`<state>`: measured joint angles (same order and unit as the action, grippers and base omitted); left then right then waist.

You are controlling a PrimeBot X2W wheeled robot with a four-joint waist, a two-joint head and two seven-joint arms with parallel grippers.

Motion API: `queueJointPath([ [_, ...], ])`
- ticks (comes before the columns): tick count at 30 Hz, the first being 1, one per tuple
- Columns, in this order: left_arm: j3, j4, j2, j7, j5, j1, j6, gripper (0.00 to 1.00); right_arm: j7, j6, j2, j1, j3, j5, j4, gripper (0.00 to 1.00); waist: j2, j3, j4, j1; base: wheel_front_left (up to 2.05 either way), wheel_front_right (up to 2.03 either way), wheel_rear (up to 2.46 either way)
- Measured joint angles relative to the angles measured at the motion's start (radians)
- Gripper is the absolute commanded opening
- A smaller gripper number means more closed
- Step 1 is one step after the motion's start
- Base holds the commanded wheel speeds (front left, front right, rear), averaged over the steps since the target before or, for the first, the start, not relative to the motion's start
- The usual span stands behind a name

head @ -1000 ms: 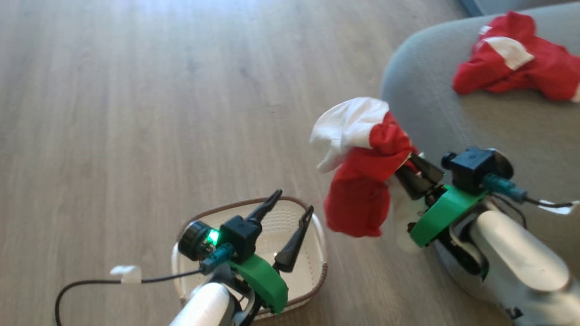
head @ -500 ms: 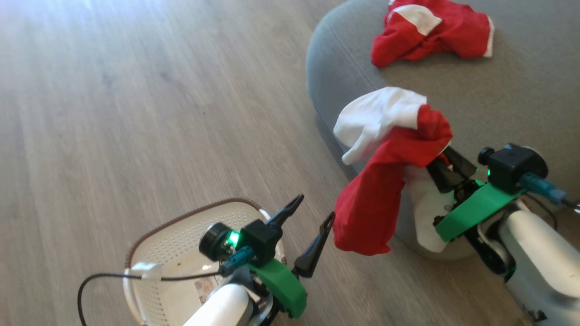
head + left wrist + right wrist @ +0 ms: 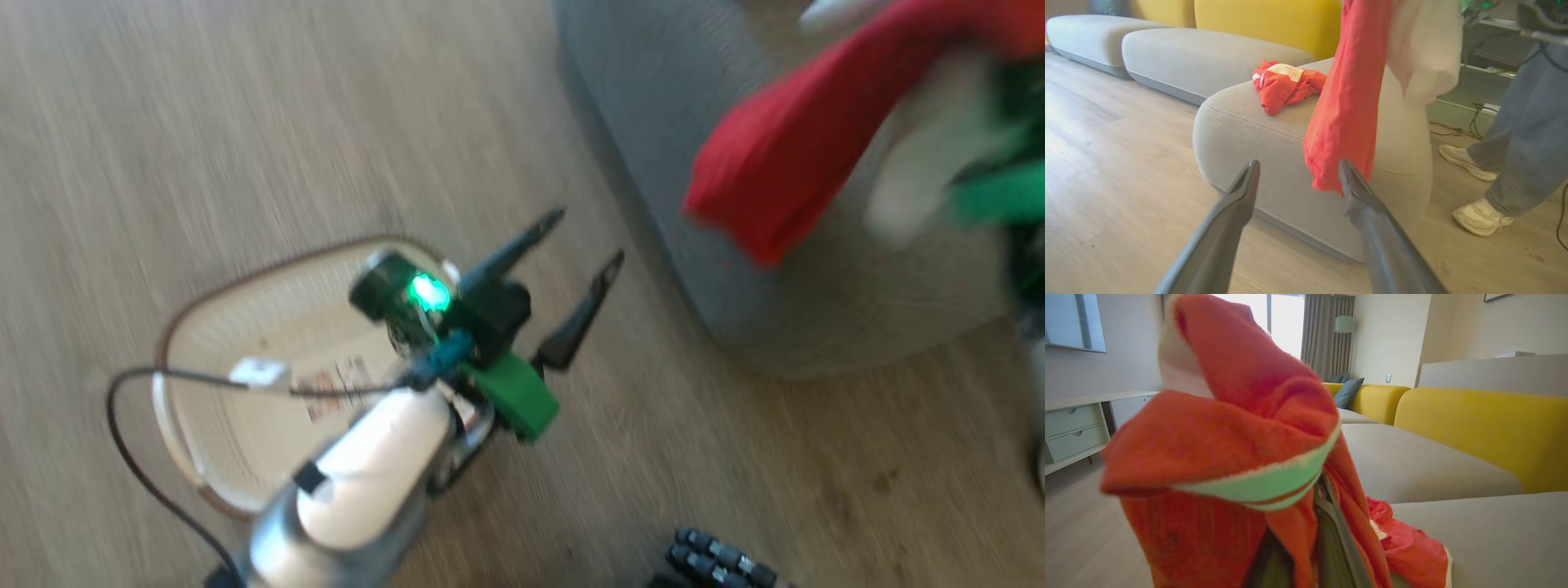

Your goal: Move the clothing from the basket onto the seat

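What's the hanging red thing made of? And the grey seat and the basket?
Red garment: soft matte cloth, probably; it droops in folds. Grey seat: woven-looking fabric over padding, with stitched seams near its rounded edge. Basket: likely cream plastic with a brown rim, but it is blurred.

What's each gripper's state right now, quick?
Left gripper: open, holding nothing.
Right gripper: closed on the bright red soft fabric garment with white trim.

a home living room: yellow-backed sofa (image 3: 1474, 428), window curtains (image 3: 1327, 335), low drawer unit (image 3: 1073, 433), wood floor (image 3: 1106, 163).
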<state>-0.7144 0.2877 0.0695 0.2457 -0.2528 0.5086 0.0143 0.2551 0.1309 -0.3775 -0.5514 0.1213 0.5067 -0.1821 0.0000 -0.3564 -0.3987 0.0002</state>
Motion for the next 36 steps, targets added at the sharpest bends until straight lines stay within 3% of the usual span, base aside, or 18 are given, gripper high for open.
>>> queueJointPath([
  [5,0.023,-0.002,0.030,-0.010,0.021,0.110,0.000,1.00,0.000,0.000,-0.037,-0.250,-0.162,-0.003,-0.053,0.00,-0.0001,-0.160,0.031,0.0003,0.00,0.00,0.00],
  [9,0.052,-0.001,0.057,-0.009,0.027,0.135,-0.009,1.00,0.000,0.000,-0.097,-0.467,-0.247,-0.004,-0.164,0.00,-0.0001,-0.269,0.061,0.0004,0.00,0.00,0.00],
  [10,0.066,-0.002,0.065,-0.008,0.027,0.140,-0.010,1.00,-0.019,0.000,-0.174,-0.625,-0.317,-0.024,-0.275,0.00,-0.0001,-0.333,0.092,0.0003,0.00,0.00,0.00],
  [13,0.068,-0.020,0.067,-0.005,0.027,0.152,-0.018,1.00,-0.057,0.000,-0.269,-0.766,-0.382,-0.090,-0.383,0.00,-0.0001,-0.377,0.137,0.0000,0.00,0.00,0.00],
  [20,0.096,-0.112,0.067,0.002,0.029,0.161,-0.053,1.00,-0.079,0.000,-0.425,-0.914,-0.526,-0.290,-0.572,0.00,-0.0001,-0.501,0.216,-0.0001,0.00,0.00,0.00],
  [24,0.110,-0.134,0.073,0.003,0.027,0.162,-0.067,1.00,-0.061,0.000,-0.437,-0.860,-0.682,-0.428,-0.748,0.00,-0.0001,-0.572,0.253,0.0000,0.00,0.00,0.00],
  [28,0.128,-0.135,0.095,0.003,0.022,0.132,-0.080,1.00,-0.027,0.000,-0.347,-0.774,-0.782,-0.512,-0.862,0.00,-0.0001,-0.616,0.287,0.0001,0.00,0.00,0.00],
  [29,0.128,-0.135,0.095,0.003,0.022,0.132,-0.080,1.00,-0.027,0.000,-0.347,-0.774,-0.782,-0.512,-0.862,0.10,-0.0001,-0.616,0.287,0.0001,0.00,0.00,0.00],
  [30,0.133,-0.138,0.101,0.003,0.022,0.120,-0.081,1.00,-0.020,0.000,-0.311,-0.767,-0.795,-0.523,-0.879,0.27,-0.0001,-0.619,0.292,0.0001,0.00,0.00,0.00],
  [31,0.135,-0.140,0.108,0.003,0.021,0.110,-0.088,1.00,-0.014,0.000,-0.281,-0.768,-0.803,-0.531,-0.891,0.74,-0.0001,-0.619,0.294,0.0001,0.00,0.00,0.00],
  [32,0.137,-0.142,0.111,0.003,0.017,0.100,-0.090,1.00,-0.010,0.000,-0.260,-0.769,-0.805,-0.539,-0.897,1.00,-0.0001,-0.615,0.293,0.0001,0.00,0.00,0.00],
  [36,0.157,-0.156,0.121,0.003,0.006,0.082,-0.114,1.00,0.000,0.000,-0.235,-0.771,-0.791,-0.563,-0.898,1.00,-0.0001,-0.577,0.278,-0.0003,0.00,0.00,0.00],
])
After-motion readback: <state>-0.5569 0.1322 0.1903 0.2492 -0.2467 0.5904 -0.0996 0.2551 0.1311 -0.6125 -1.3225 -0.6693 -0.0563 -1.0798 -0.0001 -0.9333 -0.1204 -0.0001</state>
